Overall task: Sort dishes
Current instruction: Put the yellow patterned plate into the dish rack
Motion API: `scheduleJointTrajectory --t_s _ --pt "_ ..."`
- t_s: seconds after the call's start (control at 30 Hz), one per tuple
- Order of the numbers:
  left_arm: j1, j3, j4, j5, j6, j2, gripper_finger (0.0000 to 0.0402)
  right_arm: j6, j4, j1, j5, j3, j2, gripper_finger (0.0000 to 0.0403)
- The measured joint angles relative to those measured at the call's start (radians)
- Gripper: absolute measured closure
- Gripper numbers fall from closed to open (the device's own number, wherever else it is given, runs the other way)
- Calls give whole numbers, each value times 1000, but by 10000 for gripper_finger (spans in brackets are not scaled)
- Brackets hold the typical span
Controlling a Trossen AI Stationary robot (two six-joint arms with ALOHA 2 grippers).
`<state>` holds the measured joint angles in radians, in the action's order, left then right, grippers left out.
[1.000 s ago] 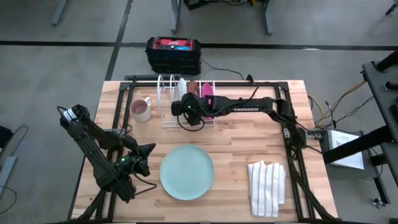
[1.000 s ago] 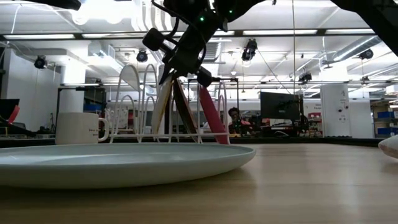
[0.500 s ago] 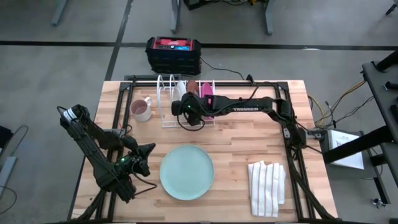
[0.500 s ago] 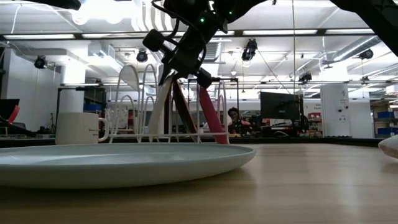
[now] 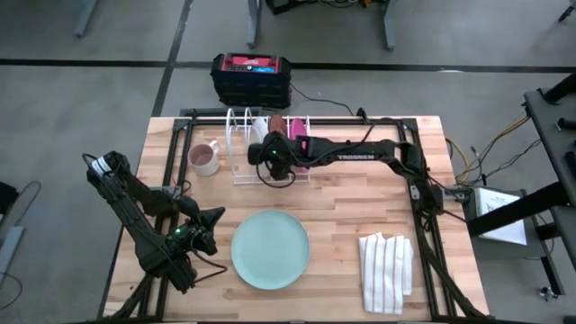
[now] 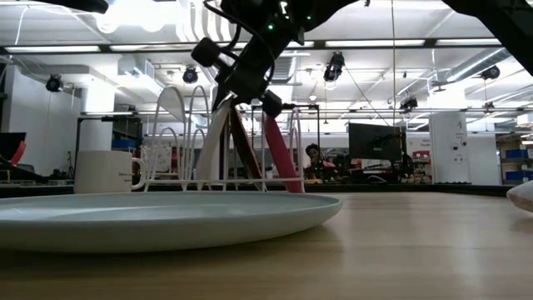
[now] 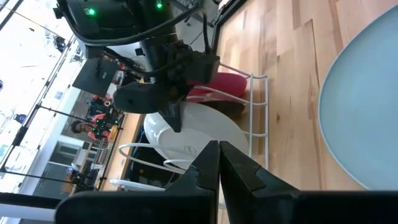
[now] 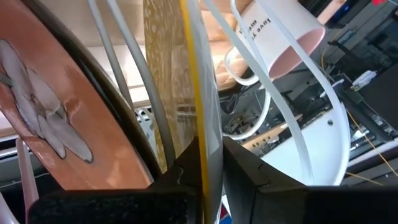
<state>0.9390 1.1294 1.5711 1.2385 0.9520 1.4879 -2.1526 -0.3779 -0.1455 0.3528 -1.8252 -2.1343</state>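
Note:
A white wire rack (image 5: 261, 148) at the table's far middle holds three plates on edge: the yellow speckled plate (image 8: 171, 74), the orange-brown plate with white marks (image 8: 43, 118) and the magenta-pink plate (image 5: 299, 137). My right gripper (image 5: 270, 155) is over the rack, shut on the yellow plate. The pale teal-blue plate (image 5: 270, 249) lies flat on the table at the near middle. My left gripper (image 5: 212, 220) is shut and empty, high above the table, just left of the teal plate. My right gripper pinches the yellow plate's upper rim (image 8: 198, 124) between its two fingers, one on each face. The fingers come from above, slanting down into the rack. The plate stands on edge between the rack's wires, leaning, with its lower edge (image 6: 204, 171) down in the rack.
A white mug (image 5: 204, 159) stands left of the rack. A white striped folded cloth (image 5: 387, 270) lies at the near right. A black and red box (image 5: 251, 78) sits beyond the far edge. Bare wood lies between the rack and the teal plate.
My right gripper has kept its hold on the yellow plate. The plate's lower edge has slid a little toward the table's left inside the rack, so the plate leans more.

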Motion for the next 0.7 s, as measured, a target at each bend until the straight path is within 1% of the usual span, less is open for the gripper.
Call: scheduleJointTrajectory --t_s 0.37,0.7 --pt "0 0 0 0 0 0 401 15 22 2 13 0 5 366" --pt "0 0 -1 0 0 0 401 121 56 8 24 1 7 366"
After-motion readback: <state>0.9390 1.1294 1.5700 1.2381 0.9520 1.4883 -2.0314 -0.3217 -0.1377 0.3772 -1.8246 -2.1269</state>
